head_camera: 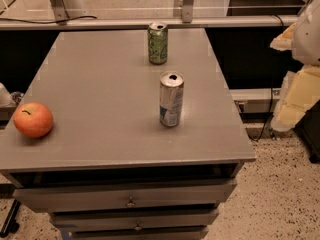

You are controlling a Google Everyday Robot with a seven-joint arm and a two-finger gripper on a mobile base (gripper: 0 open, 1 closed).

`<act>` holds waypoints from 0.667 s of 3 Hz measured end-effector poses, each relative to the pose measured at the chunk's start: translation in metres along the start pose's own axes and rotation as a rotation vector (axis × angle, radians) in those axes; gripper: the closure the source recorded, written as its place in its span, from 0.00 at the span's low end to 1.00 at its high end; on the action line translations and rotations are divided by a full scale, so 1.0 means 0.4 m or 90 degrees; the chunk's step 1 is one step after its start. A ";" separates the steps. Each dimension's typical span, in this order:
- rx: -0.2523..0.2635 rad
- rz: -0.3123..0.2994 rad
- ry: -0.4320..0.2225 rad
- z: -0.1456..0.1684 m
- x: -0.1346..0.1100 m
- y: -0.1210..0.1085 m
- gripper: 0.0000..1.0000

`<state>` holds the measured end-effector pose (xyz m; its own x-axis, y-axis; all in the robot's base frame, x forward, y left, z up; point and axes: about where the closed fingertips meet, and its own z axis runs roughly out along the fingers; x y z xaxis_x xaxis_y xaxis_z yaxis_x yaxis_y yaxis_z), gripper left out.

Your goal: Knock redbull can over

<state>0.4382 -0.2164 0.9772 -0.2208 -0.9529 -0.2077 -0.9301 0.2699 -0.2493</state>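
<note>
Approach step, no contact made yet. Redbull can (pixel 171 99) upright, right of centre on the desk (pixel 100 84); green can (pixel 157 43) at its 12 o'clock, apple (pixel 33 119) well apart at 9. Gripper (pixel 296 84) off the desk at 3 o'clock, open and empty. Next: sweep in from 3, striking high. Open room toward 9; desk edges nearer at 3 and 6.

Grey tabletop (pixel 100 109) noted above a stack of drawers (pixel 125 201); the claw (pixel 296 96) is held off its right side. Three things are on the tabletop. Silver can (pixel 171 99): upright, nearest the claw. Green can (pixel 158 43): upright, set farther back. Apple (pixel 33 119): farthest from the claw, by the left edge.
</note>
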 end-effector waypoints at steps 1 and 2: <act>0.000 0.000 0.000 0.000 0.000 0.000 0.00; 0.003 0.001 -0.017 0.013 -0.010 0.004 0.00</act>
<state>0.4392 -0.2114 0.9725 -0.2142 -0.9485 -0.2333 -0.9282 0.2720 -0.2537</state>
